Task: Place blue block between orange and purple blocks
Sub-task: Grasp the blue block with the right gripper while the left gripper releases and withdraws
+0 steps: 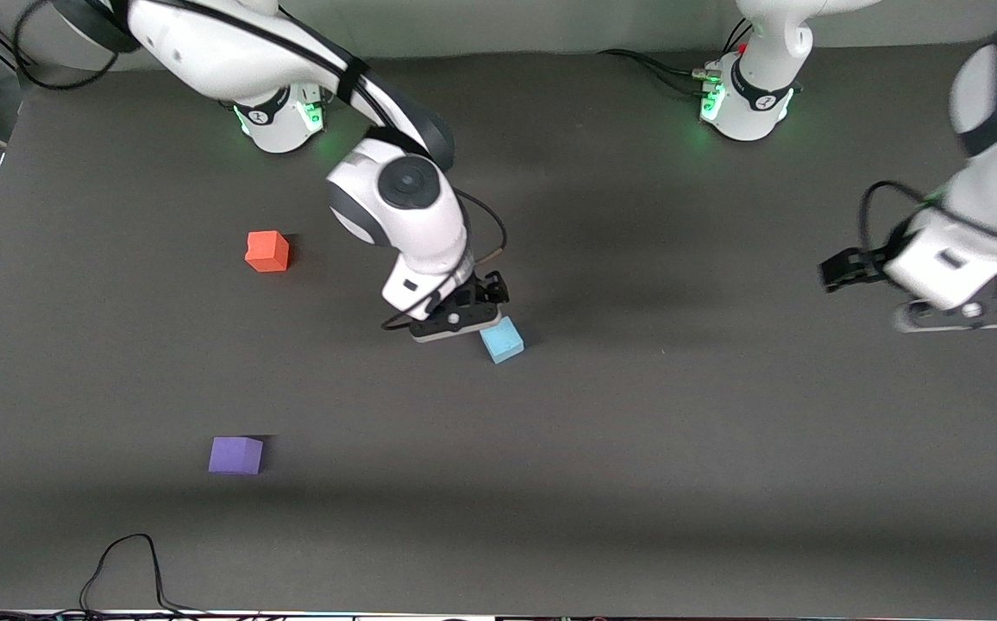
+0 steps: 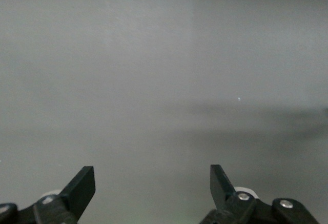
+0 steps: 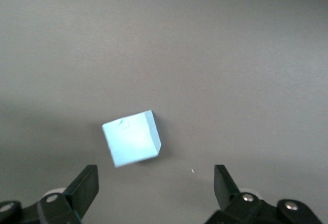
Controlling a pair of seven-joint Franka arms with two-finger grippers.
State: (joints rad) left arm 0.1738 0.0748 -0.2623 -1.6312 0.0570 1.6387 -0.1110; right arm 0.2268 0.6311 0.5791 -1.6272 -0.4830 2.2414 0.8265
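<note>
The pale blue block [image 1: 501, 339] lies on the dark table near its middle. My right gripper [image 1: 461, 321] hovers just beside and above it, open and empty. In the right wrist view the blue block [image 3: 131, 138] lies just ahead of the open right gripper [image 3: 155, 178], not between its fingers. The orange block [image 1: 267, 251] sits toward the right arm's end, farther from the front camera. The purple block [image 1: 235, 454] sits nearer to the front camera, about in line with the orange one. My left gripper [image 1: 968, 315] moves open over the left arm's end of the table; the left wrist view shows the left gripper [image 2: 152, 175] over bare table.
A black cable [image 1: 123, 565] loops on the table at the edge nearest the front camera, toward the right arm's end. The arm bases [image 1: 279, 116] stand along the edge farthest from the front camera.
</note>
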